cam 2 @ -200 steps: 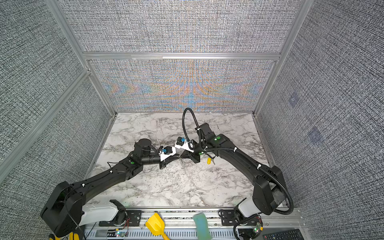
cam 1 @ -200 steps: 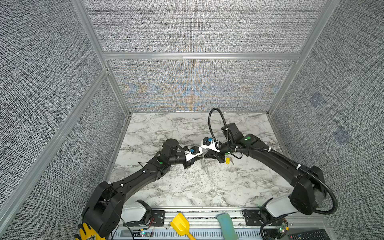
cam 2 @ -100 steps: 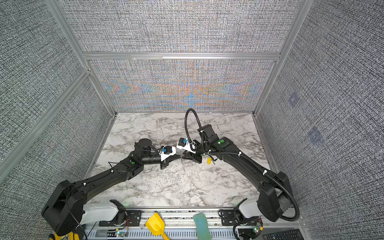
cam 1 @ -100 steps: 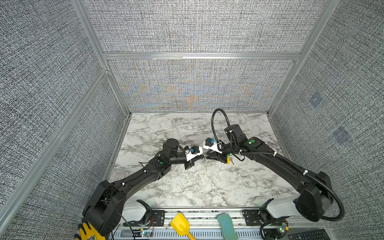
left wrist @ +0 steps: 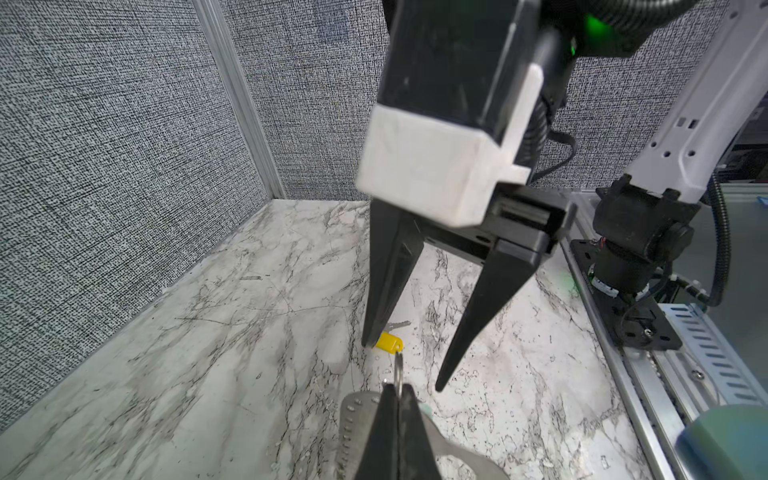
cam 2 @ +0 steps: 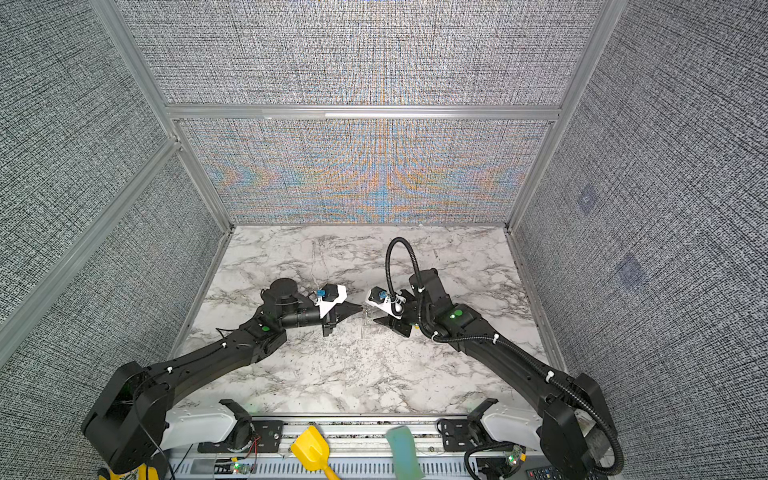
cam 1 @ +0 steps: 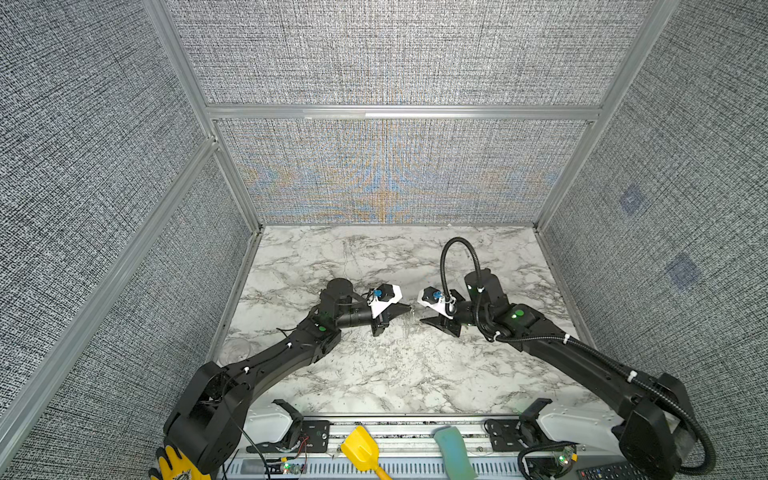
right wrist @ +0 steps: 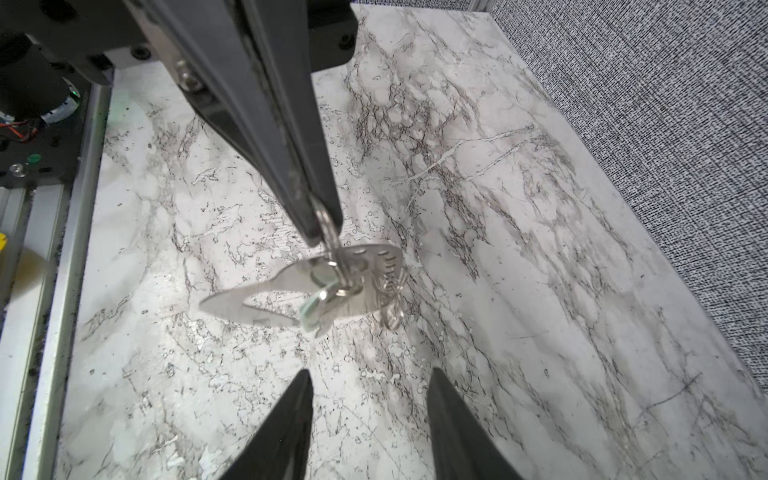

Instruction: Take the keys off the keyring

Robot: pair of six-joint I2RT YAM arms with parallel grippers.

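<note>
Left gripper point(right wrist: 322, 232) clenched on the keyring point(right wrist: 266, 291); right gripper point(right wrist: 369, 372) spread apart, empty.
Teal-tagged key point(right wrist: 313, 309) hangs blurred, half hidden; yellow-tagged key point(left wrist: 388, 343) lies partly behind the right gripper.

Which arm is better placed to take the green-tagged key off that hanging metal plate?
Probably the right. The right pincer is open and empty, facing the teal-tagged key dangling from the keyring. The left pincer is shut on the keyring, holding it up.
</note>
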